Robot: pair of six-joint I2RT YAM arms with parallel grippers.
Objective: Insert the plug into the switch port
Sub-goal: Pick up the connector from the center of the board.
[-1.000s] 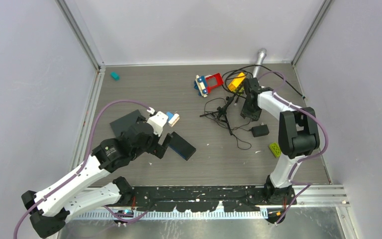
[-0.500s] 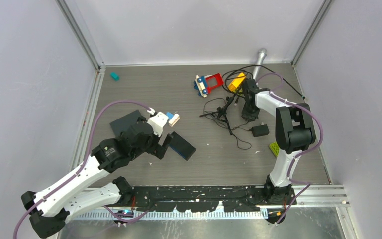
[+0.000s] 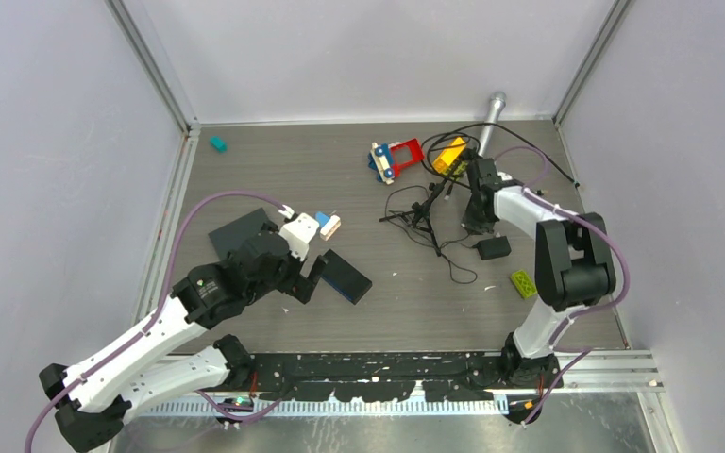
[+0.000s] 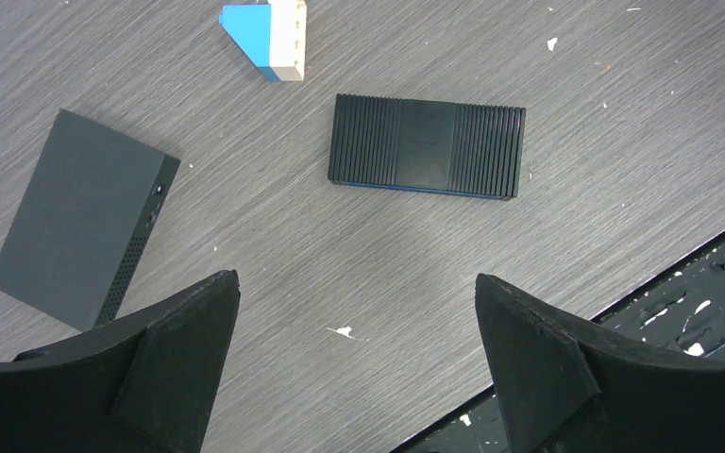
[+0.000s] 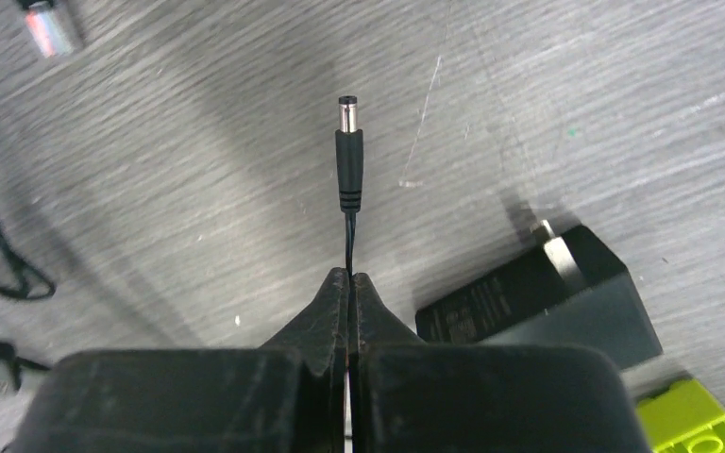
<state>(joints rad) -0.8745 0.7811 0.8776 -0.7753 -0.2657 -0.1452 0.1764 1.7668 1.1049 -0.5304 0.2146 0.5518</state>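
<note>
High rear overhead of the table (image 3: 274,179); close downward wrist views; switch (image 4: 427,147) common to overhead and left.

Left gripper (image 4: 354,288) fingers spread wide above table (image 4: 566,217). Ribbed black switch (image 4: 427,146) flat just beyond, slightly right. Flat dark box (image 4: 75,226) left, angled, small hole in side edge. Blue-white block (image 4: 274,26) farther, touching neither

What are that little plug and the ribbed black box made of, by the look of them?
The plug: its tip looks like bare metal, silvery and glinting; the sleeve behind looks like matte black moulded plastic or rubber, with grip rings. The ribbed black box: likely matte plastic, judging by its fine moulded ribs and dull sheen, though painted metal is possible.
</note>
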